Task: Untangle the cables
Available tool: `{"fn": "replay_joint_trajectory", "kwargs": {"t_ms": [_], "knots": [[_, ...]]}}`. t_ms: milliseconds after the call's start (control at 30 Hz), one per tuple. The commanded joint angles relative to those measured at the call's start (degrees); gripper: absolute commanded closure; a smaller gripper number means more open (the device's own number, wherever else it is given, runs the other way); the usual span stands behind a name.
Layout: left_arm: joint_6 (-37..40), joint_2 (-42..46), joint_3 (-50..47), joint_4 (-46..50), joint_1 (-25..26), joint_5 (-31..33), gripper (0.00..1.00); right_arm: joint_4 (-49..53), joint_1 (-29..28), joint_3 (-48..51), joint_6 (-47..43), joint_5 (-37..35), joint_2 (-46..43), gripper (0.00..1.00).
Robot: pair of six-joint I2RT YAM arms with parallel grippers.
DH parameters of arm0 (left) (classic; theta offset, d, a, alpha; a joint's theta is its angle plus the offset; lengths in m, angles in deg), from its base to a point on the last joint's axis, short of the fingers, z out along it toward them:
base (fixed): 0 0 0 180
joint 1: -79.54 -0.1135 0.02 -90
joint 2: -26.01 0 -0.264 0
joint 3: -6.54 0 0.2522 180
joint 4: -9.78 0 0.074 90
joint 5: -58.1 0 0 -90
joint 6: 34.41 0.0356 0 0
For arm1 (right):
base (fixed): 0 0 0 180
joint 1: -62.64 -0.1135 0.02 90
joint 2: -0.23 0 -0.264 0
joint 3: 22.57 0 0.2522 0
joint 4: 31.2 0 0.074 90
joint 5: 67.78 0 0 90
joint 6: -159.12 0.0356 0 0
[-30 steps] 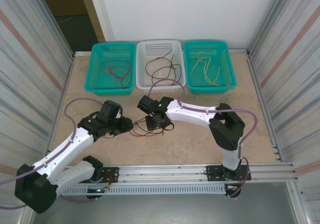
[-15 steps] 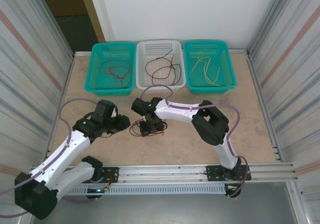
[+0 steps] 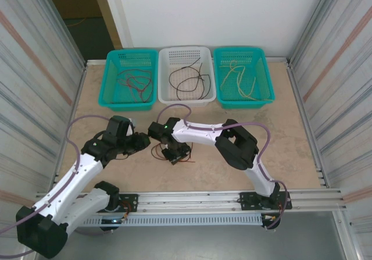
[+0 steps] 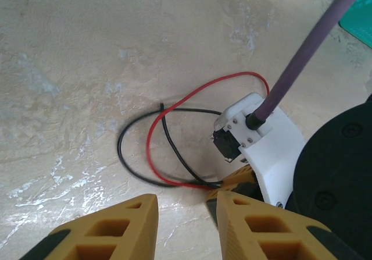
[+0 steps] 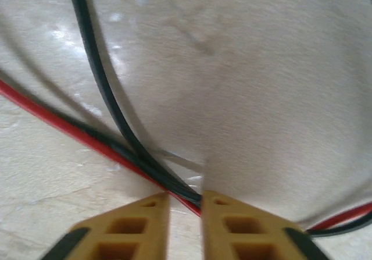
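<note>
In the top view, two loose cables [image 3: 156, 152] lie on the tabletop [image 3: 290, 126] near the middle of the frame. One is a red cable [image 4: 149, 143] and one is a black cable [image 4: 120, 149], and they loop over each other. The right gripper [image 5: 186, 200] sits on them. Its jaws are nearly together and seem to pinch both cables, though that close view is blurry. The left gripper [image 4: 186, 199] sits just left of them, jaws apart with nothing between. More cables lie in three baskets [image 3: 200, 102] at the top.
</note>
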Motion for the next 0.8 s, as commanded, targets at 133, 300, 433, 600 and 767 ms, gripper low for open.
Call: {"fn": "replay_joint_trajectory", "kwargs": {"t_ms": [133, 300, 433, 600, 767], "knots": [[0.4, 1.6, -1.1, -2.5, -0.6, -3.3, 0.63, -2.0, -0.4, 2.0, -0.3, -2.6, -3.0, 1.0], [-2.4, 3.7, -2.8, -9.6, -0.6, -9.8, 0.58, -13.8, 0.6, 8.6, 0.9, 1.5, -15.1, 1.0], [-6.5, 4.5, -5.1, -17.8, -0.6, -15.8, 0.55, -22.7, 2.9, 14.6, 4.4, 5.6, -23.8, 1.0], [-8.3, 3.8, -6.9, -20.8, -0.5, -17.2, 0.53, -29.2, 4.8, 19.8, 8.0, 8.1, -30.0, 1.0], [-8.1, 3.2, -7.1, -17.8, -0.5, -15.8, 0.61, -12.6, 8.1, 15.1, 12.0, -6.2, -26.0, 0.79]]}}
